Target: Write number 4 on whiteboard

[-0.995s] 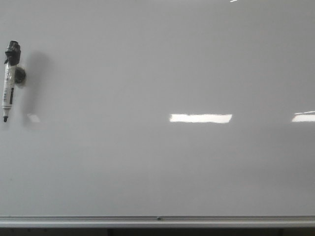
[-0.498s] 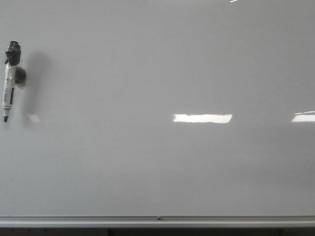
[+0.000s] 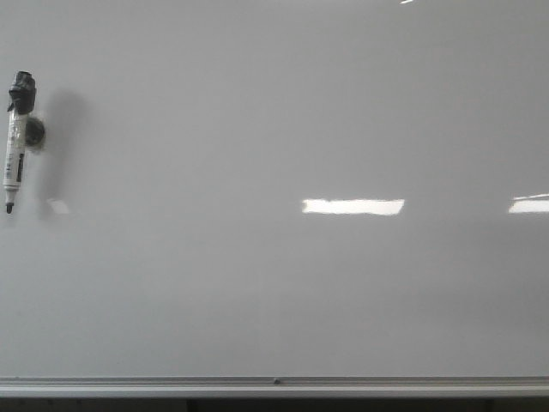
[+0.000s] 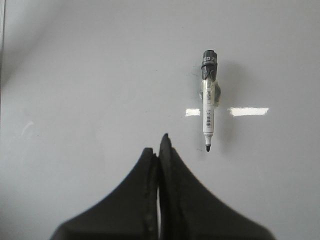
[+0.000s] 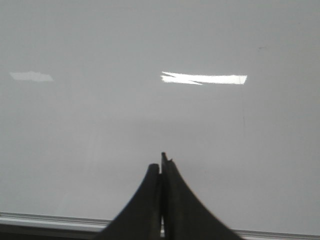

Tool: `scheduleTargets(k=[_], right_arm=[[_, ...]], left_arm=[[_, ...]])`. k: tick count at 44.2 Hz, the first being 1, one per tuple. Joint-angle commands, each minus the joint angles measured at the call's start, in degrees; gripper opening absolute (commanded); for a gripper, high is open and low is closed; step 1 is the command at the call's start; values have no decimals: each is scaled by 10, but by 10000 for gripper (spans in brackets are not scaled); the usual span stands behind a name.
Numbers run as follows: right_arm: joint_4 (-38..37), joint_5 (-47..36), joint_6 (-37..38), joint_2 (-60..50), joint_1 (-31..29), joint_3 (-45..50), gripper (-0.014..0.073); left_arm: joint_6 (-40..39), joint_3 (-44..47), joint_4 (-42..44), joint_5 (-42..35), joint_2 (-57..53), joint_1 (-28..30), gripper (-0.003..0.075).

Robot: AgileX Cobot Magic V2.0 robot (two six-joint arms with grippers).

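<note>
The whiteboard (image 3: pixel 283 292) fills the front view, pale grey and glossy, with a silver rail along its bottom. No number 4 shows on it. A white marker with a black cap end (image 3: pixel 15 142) hangs on a dark round holder at the board's left edge, uncapped tip down. In the left wrist view the same marker (image 4: pixel 208 107) hangs on the board ahead of my left gripper (image 4: pixel 159 147), which is shut and empty, apart from the marker. My right gripper (image 5: pixel 161 162) is shut and empty, facing bare whiteboard (image 5: pixel 100 130). Neither arm shows in the front view.
Bright rectangular light glares (image 3: pixel 352 206) lie on the board's middle and right edge. The silver bottom rail (image 3: pixel 274 385) runs the full width and also shows low in the right wrist view as the rail (image 5: pixel 45 219).
</note>
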Motion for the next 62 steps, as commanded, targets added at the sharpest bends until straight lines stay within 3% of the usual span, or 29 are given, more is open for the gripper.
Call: scheduleTargets(k=[1, 5, 10, 18, 27, 34, 42, 45, 55, 57, 62], right_arm=[[-7, -54, 0, -10, 1, -9, -71], [-3, -88, 0, -10, 1, -14, -71], [4, -74, 0, -10, 1, -60, -71], [4, 4, 0, 10, 1, -172, -71], [4, 64, 0, 114, 1, -278, -71], [4, 59, 0, 181, 1, -305, -71], [4, 52, 0, 195, 1, -305, -52], [4, 52, 0, 195, 1, -305, 13], [4, 52, 0, 195, 1, -305, 403], [4, 50, 0, 195, 1, -305, 456], [4, 50, 0, 195, 1, -305, 498]], left_arm=[[-6, 4, -4, -68, -8, 0, -20], [-6, 2, -4, -105, -8, 0, -20], [-6, -23, -4, -152, -8, 0, -20], [-6, -120, 24, -97, 15, 0, -20], [-6, -213, 41, -4, 121, 0, -20], [-6, -244, 41, 2, 211, 0, -20], [-6, -249, 37, -3, 232, 0, -7], [-6, -249, 37, -3, 232, 0, 76], [-6, -249, 37, -1, 232, 0, 659], [-6, -249, 37, -1, 232, 0, 702], [-6, -249, 17, 4, 235, -1, 674]])
